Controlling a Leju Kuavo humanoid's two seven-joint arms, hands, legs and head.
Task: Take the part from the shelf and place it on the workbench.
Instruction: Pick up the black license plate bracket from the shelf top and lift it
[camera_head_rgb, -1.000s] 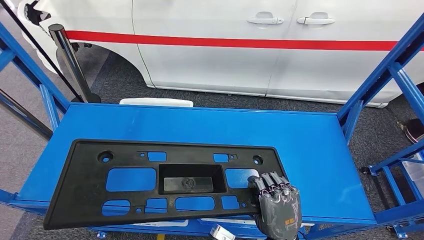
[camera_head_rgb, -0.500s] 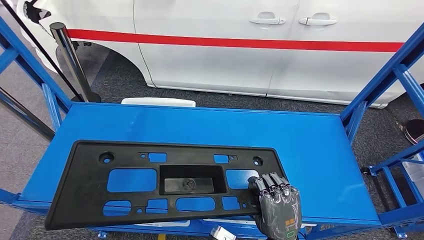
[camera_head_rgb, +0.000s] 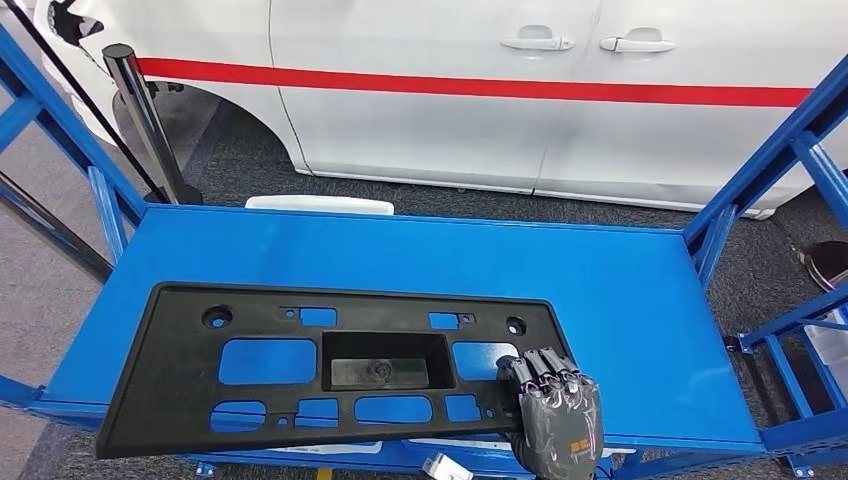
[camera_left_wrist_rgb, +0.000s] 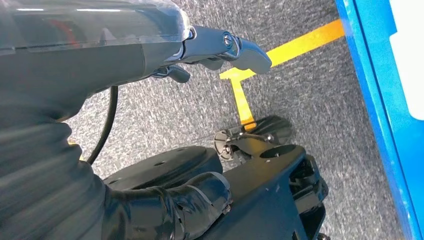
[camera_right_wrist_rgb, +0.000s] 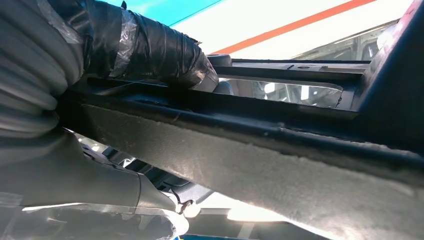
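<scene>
The part (camera_head_rgb: 180, 370) is a long flat black plastic panel with several cut-outs. It is held above the blue shelf surface (camera_head_rgb: 600, 290), its near edge hanging over the front rim. My right hand (camera_head_rgb: 557, 415) grips the panel's near right corner, fingers on top. In the right wrist view a taped thumb (camera_right_wrist_rgb: 150, 45) presses on the panel (camera_right_wrist_rgb: 250, 165), seen edge-on. My left hand (camera_left_wrist_rgb: 75, 60) hangs low over grey carpet with its fingers (camera_left_wrist_rgb: 235, 47) apart from the thumb and nothing in it.
Blue frame uprights stand at the left (camera_head_rgb: 60, 130) and right (camera_head_rgb: 770, 150) ends of the shelf. Behind it are a white car with a red stripe (camera_head_rgb: 500, 100) and a black post (camera_head_rgb: 140, 120). Yellow floor tape (camera_left_wrist_rgb: 280, 50) runs beside the blue frame (camera_left_wrist_rgb: 380, 100).
The whole picture has shifted slightly, so the camera moved. The right hand keeps the same hold on the panel's corner, and the panel is held much as before.
</scene>
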